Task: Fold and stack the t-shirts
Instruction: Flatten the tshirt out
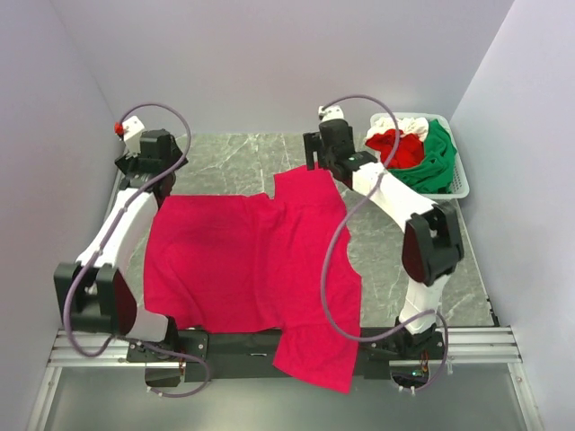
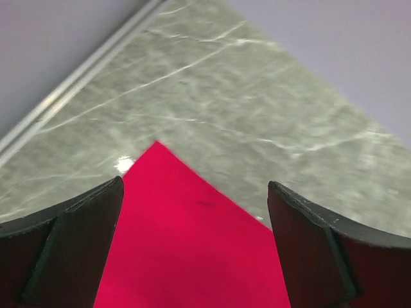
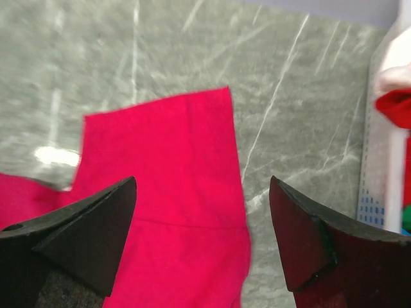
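crimson shirt overhangs near edge, tools open

Top camera looks down from behind; wrist cameras closely share the crimson t-shirt.

Grey-green marbled tabletop between 3 plain pale lilac walls, metal rails along its near edge

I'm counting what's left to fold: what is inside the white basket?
The basket holds bunched red cloth, green cloth and white cloth; anything beneath them is covered.
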Robot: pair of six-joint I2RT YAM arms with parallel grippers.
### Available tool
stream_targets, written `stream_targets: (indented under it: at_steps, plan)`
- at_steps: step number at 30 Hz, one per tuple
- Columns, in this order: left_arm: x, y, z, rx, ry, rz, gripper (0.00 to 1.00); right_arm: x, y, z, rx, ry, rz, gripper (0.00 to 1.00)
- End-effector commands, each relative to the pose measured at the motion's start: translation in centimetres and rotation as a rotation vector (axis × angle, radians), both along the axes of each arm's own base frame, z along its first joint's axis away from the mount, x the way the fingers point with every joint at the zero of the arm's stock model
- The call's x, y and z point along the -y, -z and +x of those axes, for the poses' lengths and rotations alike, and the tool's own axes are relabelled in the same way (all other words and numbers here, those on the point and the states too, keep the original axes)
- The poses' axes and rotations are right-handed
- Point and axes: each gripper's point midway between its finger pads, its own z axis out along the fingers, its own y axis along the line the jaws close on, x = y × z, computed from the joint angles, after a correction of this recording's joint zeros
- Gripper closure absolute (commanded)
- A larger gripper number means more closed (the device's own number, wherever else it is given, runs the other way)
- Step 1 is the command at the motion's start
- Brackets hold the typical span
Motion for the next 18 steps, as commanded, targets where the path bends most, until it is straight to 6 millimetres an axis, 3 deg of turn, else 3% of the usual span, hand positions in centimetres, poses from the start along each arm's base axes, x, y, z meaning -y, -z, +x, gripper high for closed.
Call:
stream_targets:
  at_steps: [1,5,10,18]
  plan:
    - [2.8,-0.2,-0.1,0.072,0.131,-0.089,0.01,-0.4,-4.6,-0.9,0.089,0.008,0.105,0.10]
    - [5.0,2.8,-0.2,0.036,0.225,-0.177,0.01,-0.8,-0.7,-3.0,-0.019,-0.009,0.142,0.13]
    - [8.1,6.1,-0.5,-0.010,0.351,-0.288,0.01,-1.5,2.0,-5.2,-0.111,-0.047,0.192,0.15]
    - [9.0,9.9,-0.9,-0.088,0.394,-0.332,0.01,-2.2,6.2,-7.8,-0.227,-0.055,0.261,0.15]
